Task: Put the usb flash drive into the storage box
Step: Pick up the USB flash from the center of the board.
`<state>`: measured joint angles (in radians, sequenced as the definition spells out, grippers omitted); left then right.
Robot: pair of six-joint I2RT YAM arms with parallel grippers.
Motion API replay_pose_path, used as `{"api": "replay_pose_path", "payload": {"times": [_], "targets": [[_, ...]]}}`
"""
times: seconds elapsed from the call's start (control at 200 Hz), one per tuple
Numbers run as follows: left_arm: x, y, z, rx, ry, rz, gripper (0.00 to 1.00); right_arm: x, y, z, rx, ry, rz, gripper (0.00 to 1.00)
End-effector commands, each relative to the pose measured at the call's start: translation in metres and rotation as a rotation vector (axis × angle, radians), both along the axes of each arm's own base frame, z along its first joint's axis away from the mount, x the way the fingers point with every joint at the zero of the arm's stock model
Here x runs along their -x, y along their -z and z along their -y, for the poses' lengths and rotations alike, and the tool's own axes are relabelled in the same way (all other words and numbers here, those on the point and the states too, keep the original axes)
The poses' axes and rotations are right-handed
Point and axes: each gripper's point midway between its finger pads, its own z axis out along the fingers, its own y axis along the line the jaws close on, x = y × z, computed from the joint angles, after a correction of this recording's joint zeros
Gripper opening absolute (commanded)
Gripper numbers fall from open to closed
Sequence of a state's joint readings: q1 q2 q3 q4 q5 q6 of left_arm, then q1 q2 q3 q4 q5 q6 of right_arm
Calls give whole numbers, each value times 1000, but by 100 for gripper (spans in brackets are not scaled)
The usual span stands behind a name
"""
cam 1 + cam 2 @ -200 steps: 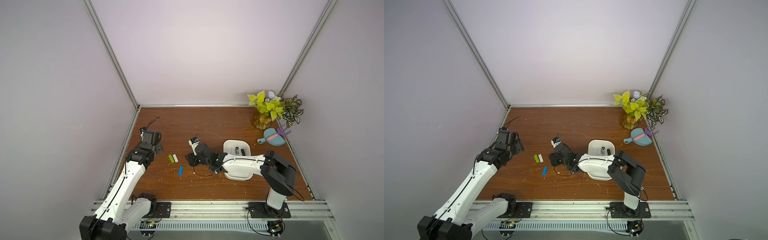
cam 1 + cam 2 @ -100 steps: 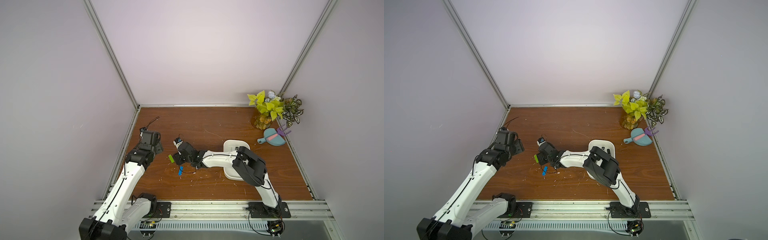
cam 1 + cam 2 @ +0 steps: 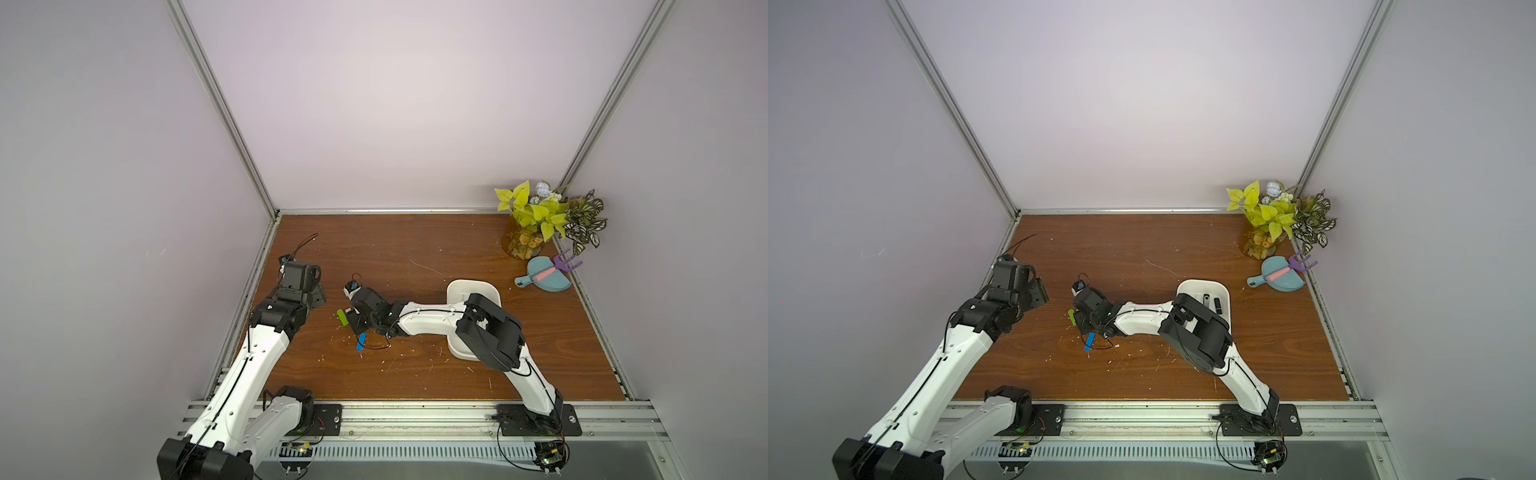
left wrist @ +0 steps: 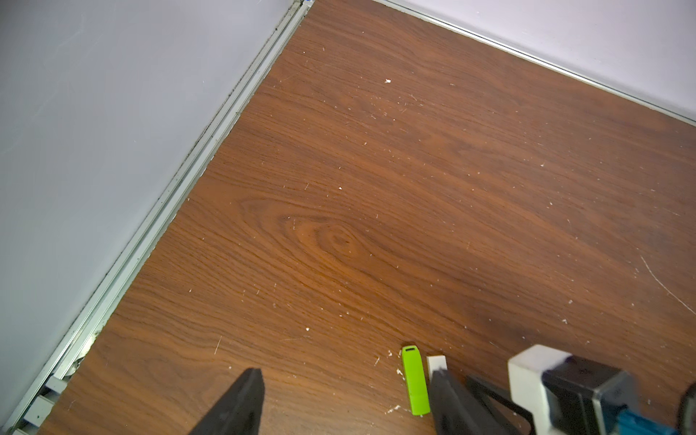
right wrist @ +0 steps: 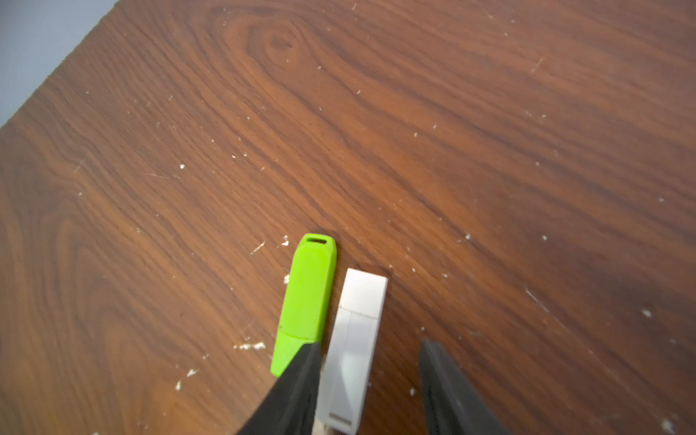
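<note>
Table: brown wood-grain laminate, flecked with white crumbs.

White drive: flat, square-ended plastic stick. It lies on the table just beside the green drive, which is rounded and has a lanyard slot. The blue drive lies near them, apart.

Box: smooth white tray with rounded corners, well apart from the white drive. A top view shows dark sticks inside it. Neither wrist view shows the box.

Right gripper: parted and straddling the white drive. One finger sits between the two drives, against the white one. The other finger stands clear, so nothing is clamped.

Left gripper: spread wide and empty.
</note>
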<state>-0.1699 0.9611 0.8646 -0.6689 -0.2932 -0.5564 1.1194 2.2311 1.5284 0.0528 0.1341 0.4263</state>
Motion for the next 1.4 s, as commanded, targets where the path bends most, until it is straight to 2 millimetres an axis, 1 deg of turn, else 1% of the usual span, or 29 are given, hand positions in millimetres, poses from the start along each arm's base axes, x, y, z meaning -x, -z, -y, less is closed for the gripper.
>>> {"api": "replay_pose_path", "payload": {"times": [0.0,0.105,0.25,0.315,0.42,0.55,0.636,0.716,0.771,0.876,0.936,1.176,1.246,1.316,1.396], "targets": [[1,4,-2,-2,1,-10,69,0,8,1,52,11,2,48],[1,3,-1,-1,5,-9,69,-1,15,4,86,23,-1,46],[1,4,-2,-2,4,-11,69,-6,27,16,166,68,-3,38],[1,4,-2,-1,3,-10,69,-5,29,19,181,72,-4,35],[1,4,-1,0,5,-11,70,-4,31,25,207,82,-4,33],[1,5,-1,-1,5,-13,70,-7,31,31,231,96,9,34],[2,5,-1,-2,5,-15,70,-7,33,31,247,104,-1,39],[1,5,-2,-2,4,-15,70,-6,34,32,260,108,-8,41],[1,5,-2,-2,4,-15,69,-7,32,34,273,122,2,40],[1,6,-2,-2,4,-17,70,-6,31,37,279,128,6,35],[1,6,-2,-2,4,-18,70,-4,29,39,277,125,5,34],[1,7,-1,-2,8,-22,69,-3,5,44,239,120,12,30],[1,7,-1,0,8,-21,69,-4,0,44,231,120,14,32],[1,8,0,0,10,-24,70,-6,-1,44,230,119,17,40],[1,7,-1,-1,9,-22,69,-5,2,44,237,105,12,42]]}}
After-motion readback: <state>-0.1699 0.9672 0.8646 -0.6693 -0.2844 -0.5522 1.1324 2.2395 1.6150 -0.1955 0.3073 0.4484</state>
